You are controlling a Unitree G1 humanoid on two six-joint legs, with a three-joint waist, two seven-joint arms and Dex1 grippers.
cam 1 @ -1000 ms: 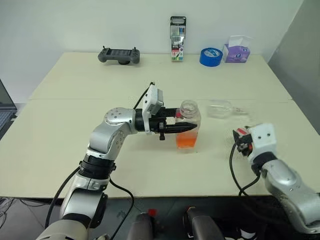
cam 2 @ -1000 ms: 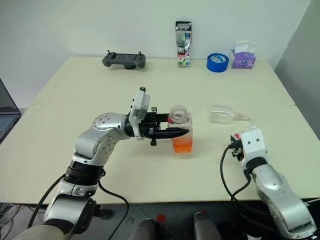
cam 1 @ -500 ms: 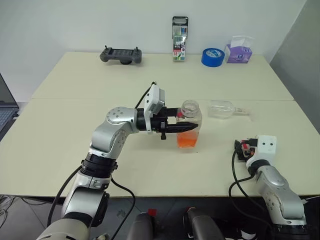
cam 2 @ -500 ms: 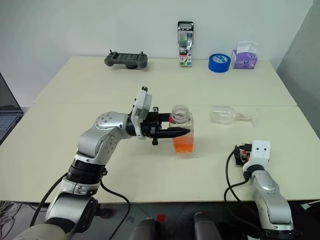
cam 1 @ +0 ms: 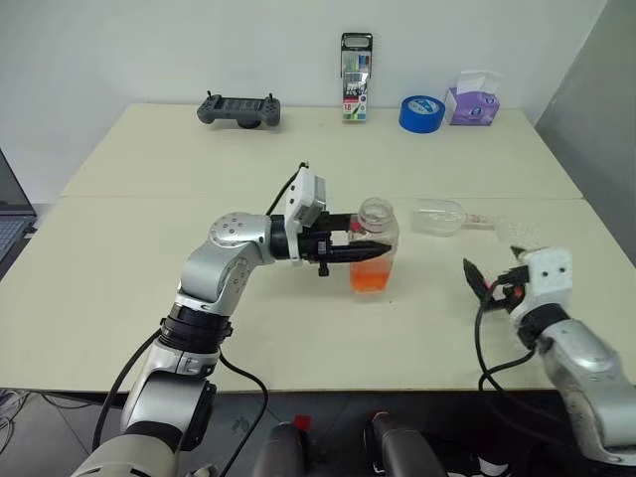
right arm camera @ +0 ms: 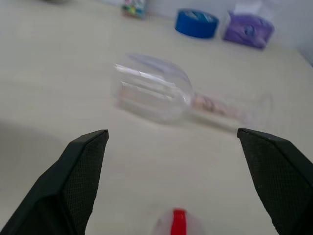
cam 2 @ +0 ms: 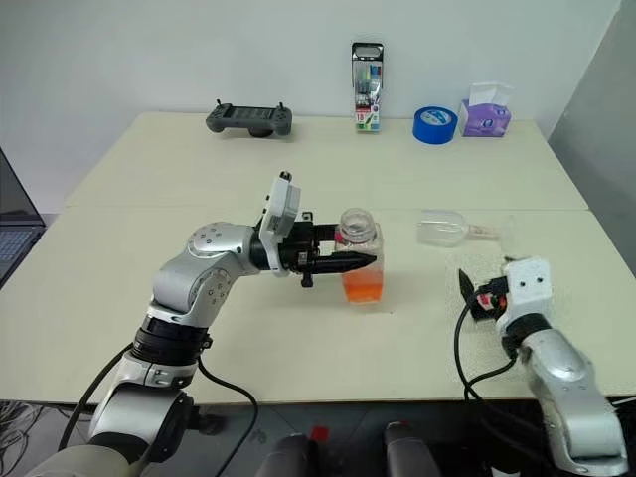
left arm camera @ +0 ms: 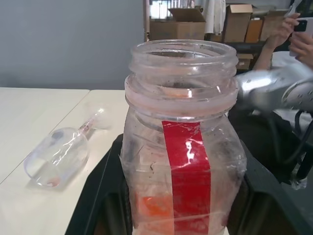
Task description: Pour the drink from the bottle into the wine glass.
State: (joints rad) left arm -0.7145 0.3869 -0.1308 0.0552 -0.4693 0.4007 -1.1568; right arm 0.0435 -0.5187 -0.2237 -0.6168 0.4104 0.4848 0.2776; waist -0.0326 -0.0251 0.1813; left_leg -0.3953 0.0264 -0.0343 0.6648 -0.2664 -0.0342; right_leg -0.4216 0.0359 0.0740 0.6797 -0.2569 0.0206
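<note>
The bottle [cam 1: 376,234] is held upright above the table with its cap off, and my left gripper [cam 1: 383,244] is shut on it from the left. The drink [cam 1: 370,279], an orange-red liquid, fills its lower part. The wine glass [cam 1: 440,217] lies on its side to the right of the bottle, also seen as the wine glass [right arm camera: 154,95], with its stem pointing right. Near the table's right front, my right gripper [cam 1: 492,264] is open and empty and points toward the glass. A small red and white thing [right arm camera: 178,223] lies just before it.
Along the back edge are a game controller [cam 1: 238,109], a marker pack [cam 1: 354,78], a blue tape roll [cam 1: 420,112] and a purple tissue box [cam 1: 471,99]. A laptop [cam 1: 8,214] sits at the far left. A person [left arm camera: 288,29] sits beyond the table among cardboard boxes.
My right gripper has opened wide; it dipped toward the table edge, then rose again and turned toward the glass. The left gripper and the bottle have kept still.
</note>
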